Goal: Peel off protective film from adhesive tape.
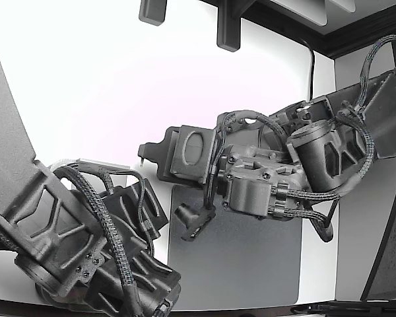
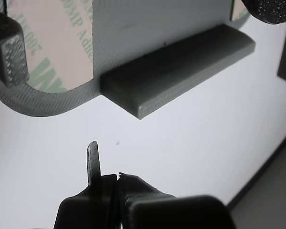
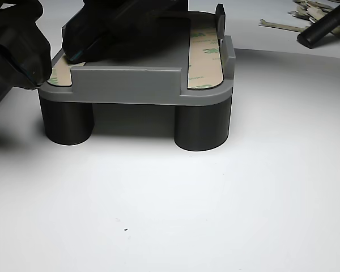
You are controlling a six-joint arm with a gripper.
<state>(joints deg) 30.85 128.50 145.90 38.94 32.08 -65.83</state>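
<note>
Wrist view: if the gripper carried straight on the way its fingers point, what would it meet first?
Probably the raised grey bar on the grey part, just beside the printed tape strip. The gripper looks shut with bare white table between; depth is unclear.

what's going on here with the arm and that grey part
A robot arm's gripper hangs just off a grey plastic part that carries tape strips still under their printed film. The tweezer-like tips look closed and hold nothing, apart from the part. A second arm sits alongside.
</note>
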